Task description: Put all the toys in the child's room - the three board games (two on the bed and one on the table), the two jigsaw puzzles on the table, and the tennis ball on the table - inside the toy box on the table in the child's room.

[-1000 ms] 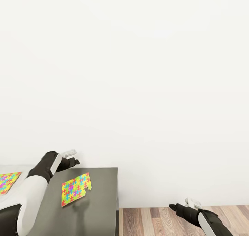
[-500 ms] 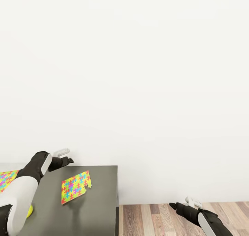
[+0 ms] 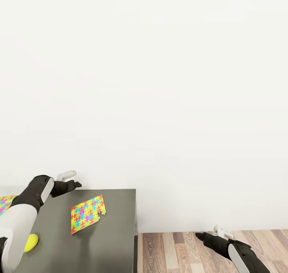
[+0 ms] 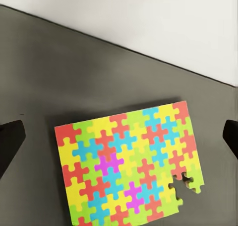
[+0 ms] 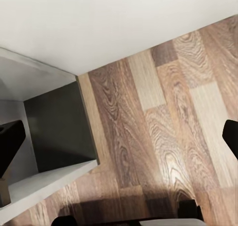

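Hovering over the jigsaw puzzle (image 4: 130, 165) on the dark bench (image 3: 108, 241), left gripper (image 3: 71, 178) fingers spread, empty.
Puzzle lies flat near the bench's far edge; thin slab risks sliding under pinch. Right gripper (image 3: 208, 235) fingers open beside bench.

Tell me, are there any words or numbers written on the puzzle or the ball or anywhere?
None. The jigsaw puzzle on the dark table shows only coloured interlocking pieces, no letters.
The tennis ball is plain yellow-green, partly hidden by the left arm.
The wall and wood floor carry no signs.
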Motion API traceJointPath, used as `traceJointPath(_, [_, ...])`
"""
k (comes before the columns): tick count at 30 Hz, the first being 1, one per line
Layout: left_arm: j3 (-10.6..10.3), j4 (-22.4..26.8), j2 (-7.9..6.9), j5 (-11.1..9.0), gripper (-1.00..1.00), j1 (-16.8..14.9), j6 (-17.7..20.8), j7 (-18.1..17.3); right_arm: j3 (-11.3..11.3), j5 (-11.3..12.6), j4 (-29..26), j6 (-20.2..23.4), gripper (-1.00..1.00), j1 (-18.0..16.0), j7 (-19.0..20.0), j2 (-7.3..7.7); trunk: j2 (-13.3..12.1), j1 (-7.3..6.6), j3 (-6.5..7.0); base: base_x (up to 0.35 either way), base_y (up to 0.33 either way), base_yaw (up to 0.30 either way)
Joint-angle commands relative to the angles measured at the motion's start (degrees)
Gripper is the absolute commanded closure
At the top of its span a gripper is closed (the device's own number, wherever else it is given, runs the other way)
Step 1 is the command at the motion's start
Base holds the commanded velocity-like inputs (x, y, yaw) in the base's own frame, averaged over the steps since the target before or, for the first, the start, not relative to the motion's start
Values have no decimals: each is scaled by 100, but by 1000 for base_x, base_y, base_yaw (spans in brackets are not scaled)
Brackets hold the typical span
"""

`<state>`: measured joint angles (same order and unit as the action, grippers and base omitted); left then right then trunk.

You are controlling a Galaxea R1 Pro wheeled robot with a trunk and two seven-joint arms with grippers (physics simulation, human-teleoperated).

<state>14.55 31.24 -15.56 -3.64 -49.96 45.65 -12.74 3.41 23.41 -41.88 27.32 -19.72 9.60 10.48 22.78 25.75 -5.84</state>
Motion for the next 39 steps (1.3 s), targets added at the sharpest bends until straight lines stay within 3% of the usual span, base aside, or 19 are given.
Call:
traceJointPath(1, [7, 3, 3, -28, -100, -5, -39, -42, 18, -31, -9, 39, -100, -7, 22, -2, 14, 3, -23, 0, 0, 0])
traceJointPath(14, [2, -376, 39, -20, -100, 2, -506, -119, 19, -173, -45, 53, -100, -29, 44, -10, 14, 3, -146, 0, 0, 0])
traceJointPath(39, [20, -417, 56, -31, -100, 4, -566, -103, 16, -175, -106, 63, -100, -40, 49, -41, 14, 3, -382, 0, 0, 0])
